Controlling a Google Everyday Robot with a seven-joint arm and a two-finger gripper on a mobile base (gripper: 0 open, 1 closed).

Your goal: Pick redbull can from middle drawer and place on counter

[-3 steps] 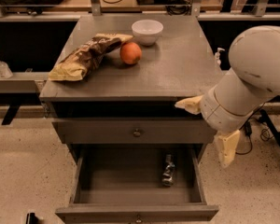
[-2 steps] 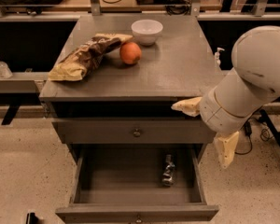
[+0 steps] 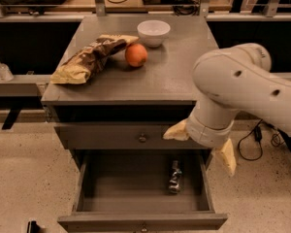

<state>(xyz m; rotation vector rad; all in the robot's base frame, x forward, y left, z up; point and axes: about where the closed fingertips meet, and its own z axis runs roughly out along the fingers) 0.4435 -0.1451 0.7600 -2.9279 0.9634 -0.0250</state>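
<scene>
Grey table (image 3: 174, 76) above the open middle drawer (image 3: 126, 188): chip bag (image 3: 87, 59), orange (image 3: 136, 55), bowl (image 3: 153, 32). Target redbull can (image 3: 174, 177) lies in that drawer's right half; probably light, rigid, slick, so take it across mid-body. Robot gripper (image 3: 200, 152) hangs above the drawer's right rear, fingers (image 3: 177, 131) apart, empty.

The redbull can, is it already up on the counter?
No, the redbull can lies inside the open middle drawer, below the counter, with the open gripper hanging just above the drawer's right side.
</scene>
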